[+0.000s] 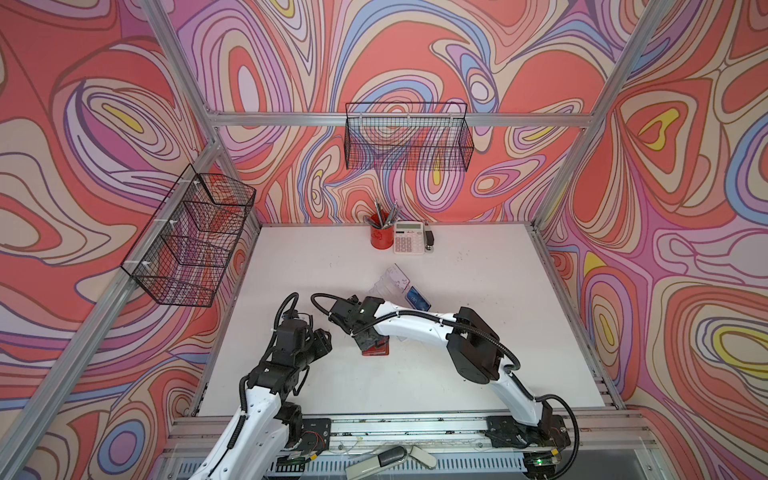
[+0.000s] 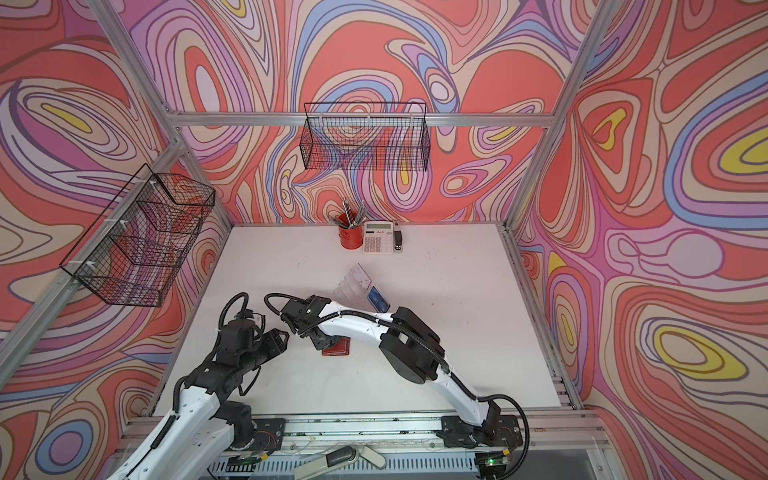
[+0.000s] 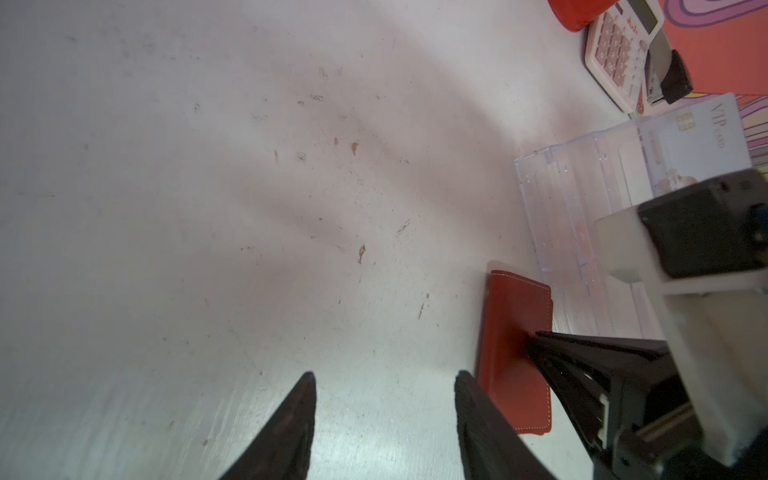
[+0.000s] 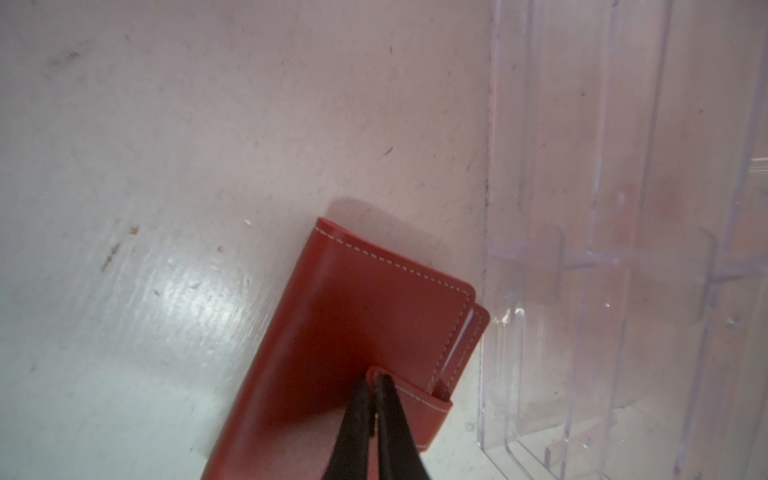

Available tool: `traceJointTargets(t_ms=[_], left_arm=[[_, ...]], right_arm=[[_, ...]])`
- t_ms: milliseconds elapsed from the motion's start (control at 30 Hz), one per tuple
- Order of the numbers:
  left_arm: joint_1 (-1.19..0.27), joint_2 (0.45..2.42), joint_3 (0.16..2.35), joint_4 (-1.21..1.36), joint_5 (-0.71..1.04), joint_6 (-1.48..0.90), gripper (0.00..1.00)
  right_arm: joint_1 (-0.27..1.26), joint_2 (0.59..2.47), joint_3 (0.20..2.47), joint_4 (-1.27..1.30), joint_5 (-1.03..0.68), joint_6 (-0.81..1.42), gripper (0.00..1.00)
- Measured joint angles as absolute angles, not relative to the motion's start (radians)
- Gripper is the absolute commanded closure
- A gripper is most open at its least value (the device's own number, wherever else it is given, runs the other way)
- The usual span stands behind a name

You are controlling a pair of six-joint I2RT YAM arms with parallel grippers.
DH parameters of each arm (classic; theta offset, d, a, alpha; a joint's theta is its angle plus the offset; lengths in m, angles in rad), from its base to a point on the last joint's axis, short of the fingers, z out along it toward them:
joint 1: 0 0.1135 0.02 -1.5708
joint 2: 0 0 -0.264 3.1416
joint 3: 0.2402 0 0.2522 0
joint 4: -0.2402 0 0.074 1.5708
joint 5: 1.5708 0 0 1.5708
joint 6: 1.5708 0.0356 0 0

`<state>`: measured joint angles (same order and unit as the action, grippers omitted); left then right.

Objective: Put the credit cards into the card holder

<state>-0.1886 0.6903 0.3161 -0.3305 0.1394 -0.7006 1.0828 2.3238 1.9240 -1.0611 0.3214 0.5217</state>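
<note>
1. We see the right pincer (image 4: 376,380) clenched, its tips pressed together at the end of the closing strap of a red wallet (image 4: 353,311). We cannot tell whether the strap is pinched between them.
2. The wallet lies flat on the white surface (image 1: 457,353), strap fastened, just beside the clear card holder (image 4: 623,208). A thin pale edge shows between its flaps.
3. In both top views the right arm reaches across the middle, and its pincer (image 1: 368,343) (image 2: 326,343) points down at the wallet (image 1: 376,351) (image 2: 338,348).
4. The left pincer (image 3: 384,386) is released about halfway, with nothing between its fingers (image 3: 307,399). It hangs over bare surface to the left of the wallet (image 3: 513,353).
5. Of the credit cards, a blue card (image 1: 417,298) (image 2: 379,300) stands at the right end of the card holder (image 1: 390,282) (image 2: 353,282), its lower part hidden by the right arm.
6. A pale card marked VIP (image 3: 698,141) stands upright in the holder's tall back tier (image 3: 561,208).
7. At the far edge stand a red pen cup (image 1: 380,239), a calculator (image 1: 408,243) and a stapler (image 1: 430,240), well apart from the holder.
</note>
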Motion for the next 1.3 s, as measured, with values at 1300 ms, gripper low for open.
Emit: traceJointTargets(t_ms=[1300], left_arm=[[-0.316, 1.028, 0.217, 0.126, 0.393, -0.741, 0.51]], right_arm=[[1.052, 2.093, 1.577, -0.822, 0.287, 0.605, 1.00]])
